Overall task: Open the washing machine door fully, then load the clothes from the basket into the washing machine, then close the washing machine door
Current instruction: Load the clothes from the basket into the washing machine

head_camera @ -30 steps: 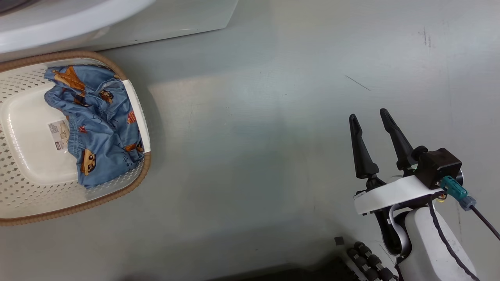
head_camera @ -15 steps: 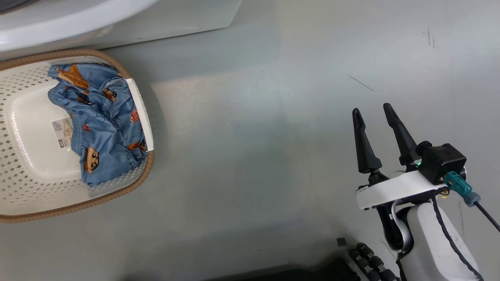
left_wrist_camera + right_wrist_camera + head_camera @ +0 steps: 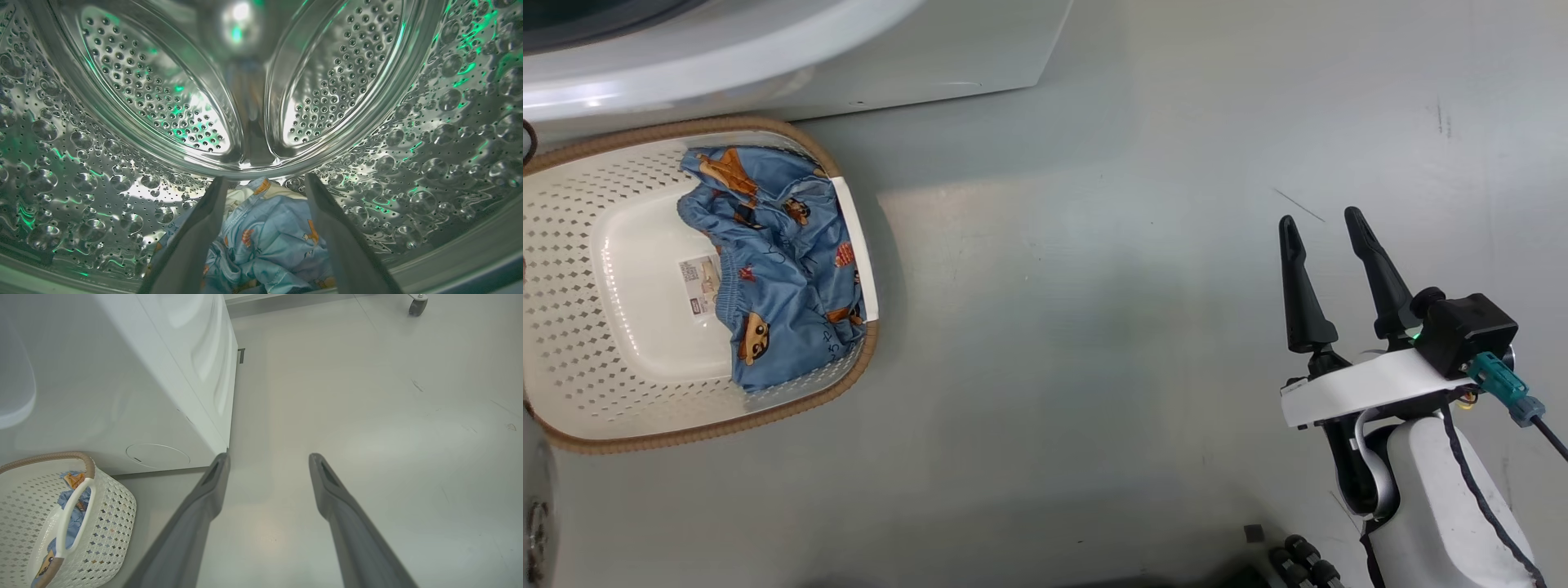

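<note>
The cream basket [image 3: 629, 286] with a brown rim stands on the floor in front of the white washing machine [image 3: 915, 49]. Blue printed clothes [image 3: 776, 278] lie bunched against its right side. My left gripper [image 3: 265, 177] is open inside the steel drum [image 3: 122, 102]. More blue clothes [image 3: 269, 237] lie loose on the drum floor below and between its fingers. My right gripper [image 3: 1331, 220] hangs open over bare floor, far right of the basket, holding nothing. A grey curved sliver [image 3: 533, 506] at the head view's left edge may be the washing machine door.
The right wrist view shows the right gripper [image 3: 268, 457] over grey floor, beside the machine's front corner [image 3: 226, 445]. The basket [image 3: 110, 514] with its white handle [image 3: 73, 514] stands at lower left. A caster wheel [image 3: 416, 304] stands far off.
The head camera has turned, so the basket and machine sit further right in the picture. My left gripper has gone from shut to open. The right gripper stays open.
</note>
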`<state>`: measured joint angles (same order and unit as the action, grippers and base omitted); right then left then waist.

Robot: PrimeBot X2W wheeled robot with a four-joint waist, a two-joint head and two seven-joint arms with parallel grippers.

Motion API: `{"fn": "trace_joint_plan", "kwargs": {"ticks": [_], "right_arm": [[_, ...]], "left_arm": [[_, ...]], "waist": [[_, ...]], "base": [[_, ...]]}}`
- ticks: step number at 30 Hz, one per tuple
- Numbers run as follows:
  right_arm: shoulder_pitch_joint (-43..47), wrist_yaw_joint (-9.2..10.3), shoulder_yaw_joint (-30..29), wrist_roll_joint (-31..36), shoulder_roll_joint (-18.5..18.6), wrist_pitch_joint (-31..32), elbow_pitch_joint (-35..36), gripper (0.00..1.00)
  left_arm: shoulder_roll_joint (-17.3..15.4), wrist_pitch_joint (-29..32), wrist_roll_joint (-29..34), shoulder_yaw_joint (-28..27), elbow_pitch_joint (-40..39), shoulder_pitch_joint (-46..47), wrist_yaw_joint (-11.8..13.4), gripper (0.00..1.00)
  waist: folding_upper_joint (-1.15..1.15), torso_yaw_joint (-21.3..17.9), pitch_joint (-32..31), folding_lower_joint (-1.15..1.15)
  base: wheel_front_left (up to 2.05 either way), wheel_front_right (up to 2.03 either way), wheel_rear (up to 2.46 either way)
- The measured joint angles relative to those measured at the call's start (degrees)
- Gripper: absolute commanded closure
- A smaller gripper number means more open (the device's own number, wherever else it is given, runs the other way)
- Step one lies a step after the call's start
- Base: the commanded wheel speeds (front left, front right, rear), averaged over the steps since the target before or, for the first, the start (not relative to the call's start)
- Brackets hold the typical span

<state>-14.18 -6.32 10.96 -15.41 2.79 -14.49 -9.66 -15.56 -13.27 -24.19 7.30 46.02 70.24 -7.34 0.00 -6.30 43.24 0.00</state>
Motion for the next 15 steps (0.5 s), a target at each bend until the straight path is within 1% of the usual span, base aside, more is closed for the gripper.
{"fn": "trace_joint_plan", "kwargs": {"ticks": [6, 15], "right_arm": [[-0.02, 0.0, -1.44, 0.0, 0.05, 0.0, -0.3, 0.0], [0.03, -0.01, -2.29, 0.03, 0.19, 0.0, -1.27, 0.0]], "left_arm": [[1.54, -0.69, -1.14, -0.3, 0.87, -1.85, 0.0, 0.0], [1.98, -1.19, -1.16, 0.19, 1.05, -5.92, 0.0, 0.0]], "waist": [[0.0, 1.41, -2.44, 0.0], [0.0, 2.87, -5.94, 0.0]], "base": [[0.0, 0.0, 0.0], [0.0, 0.0, 0.0]]}}
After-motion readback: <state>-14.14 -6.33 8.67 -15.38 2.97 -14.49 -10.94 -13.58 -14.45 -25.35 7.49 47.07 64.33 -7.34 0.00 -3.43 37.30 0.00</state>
